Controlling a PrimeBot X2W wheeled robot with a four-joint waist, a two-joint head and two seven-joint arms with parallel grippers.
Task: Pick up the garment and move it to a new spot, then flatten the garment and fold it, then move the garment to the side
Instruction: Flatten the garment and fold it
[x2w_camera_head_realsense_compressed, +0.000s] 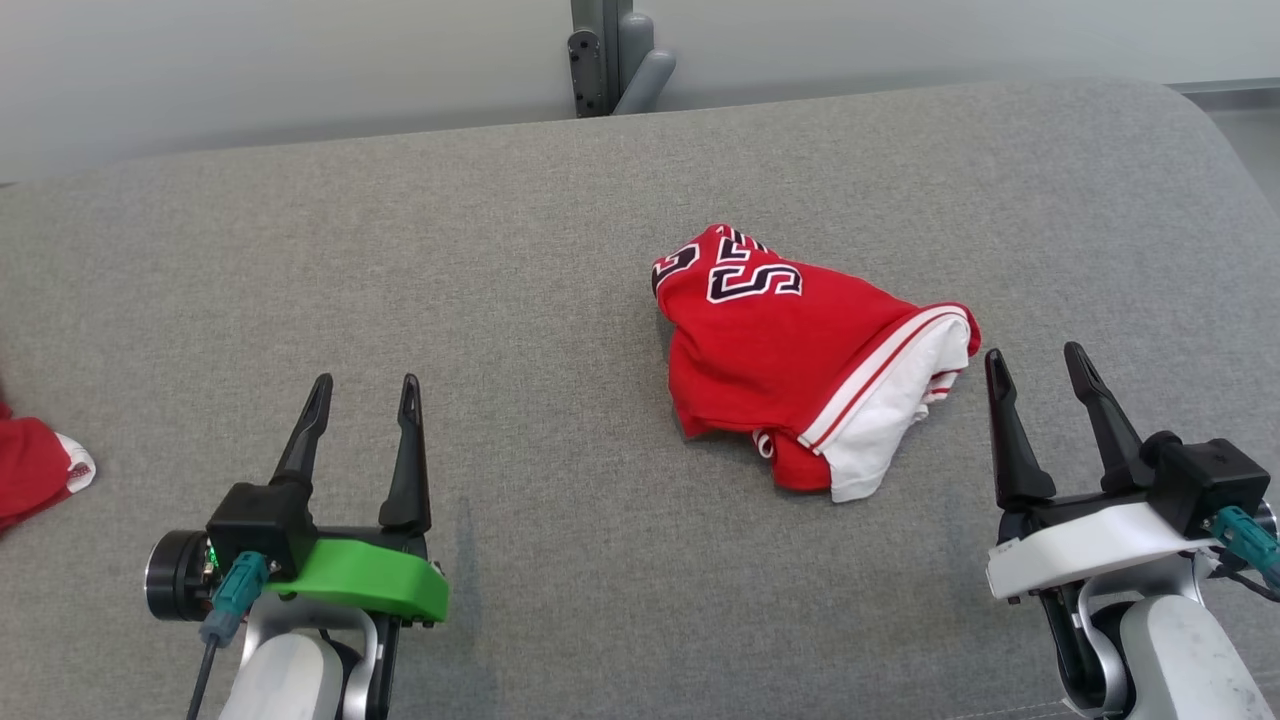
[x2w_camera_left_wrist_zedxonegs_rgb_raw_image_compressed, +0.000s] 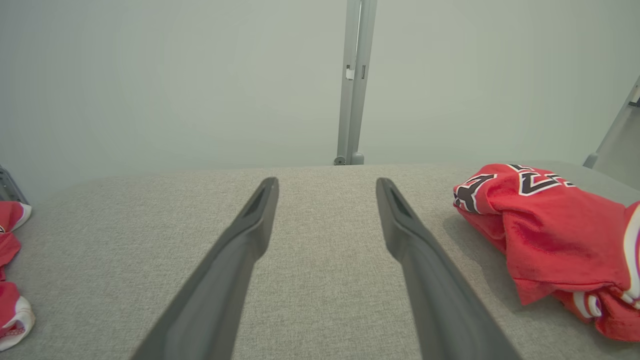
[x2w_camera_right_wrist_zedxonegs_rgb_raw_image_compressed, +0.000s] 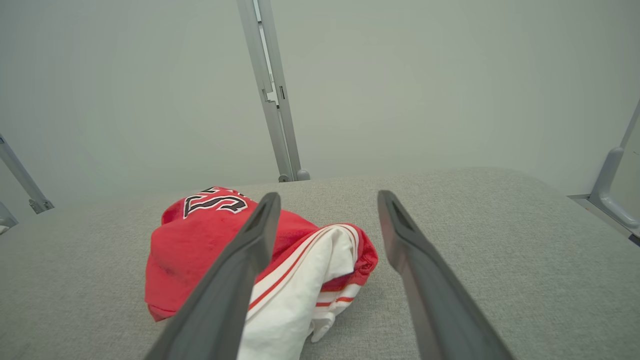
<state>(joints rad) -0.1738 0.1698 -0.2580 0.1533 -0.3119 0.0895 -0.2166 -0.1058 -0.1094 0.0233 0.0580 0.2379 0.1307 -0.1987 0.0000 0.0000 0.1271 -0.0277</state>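
Lying crumpled on the grey padded surface (x2w_camera_head_realsense_compressed: 480, 260): 1 red garment (x2w_camera_head_realsense_compressed: 790, 350) with white trim.
The left gripper (x2w_camera_head_realsense_compressed: 366, 382) stands open, empty, well apart from the garment; the right gripper (x2w_camera_head_realsense_compressed: 1034, 352) stands open, empty, just beside its white edge. Another red cloth (x2w_camera_head_realsense_compressed: 35, 470) sits at far left.

Garment (x2w_camera_head_realsense_compressed: 790, 350) — smooth, soft cloth; table (x2w_camera_head_realsense_compressed: 400, 250) coarse woven fabric (matt).
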